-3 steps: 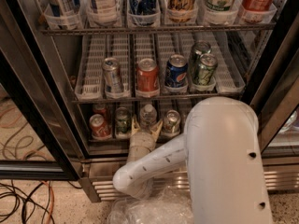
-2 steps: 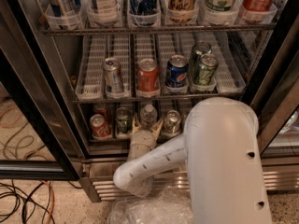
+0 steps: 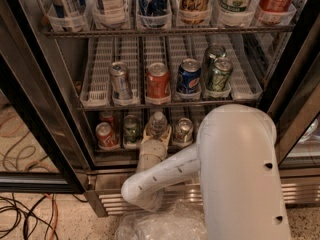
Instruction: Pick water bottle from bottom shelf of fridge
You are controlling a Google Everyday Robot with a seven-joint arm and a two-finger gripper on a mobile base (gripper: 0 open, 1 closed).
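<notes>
The water bottle stands upright in the middle of the bottom shelf of the fridge, clear with a whitish cap, between soda cans. My gripper is reached into the bottom shelf right at the bottle, its tan end on both sides of the bottle's lower body. My white arm runs from the lower right up to it and hides the bottle's base and the shelf's right part.
A red can, a green can and a silver can flank the bottle. The middle rack holds several cans. The open glass door is at left. Cables lie on the floor. Plastic wrap lies below.
</notes>
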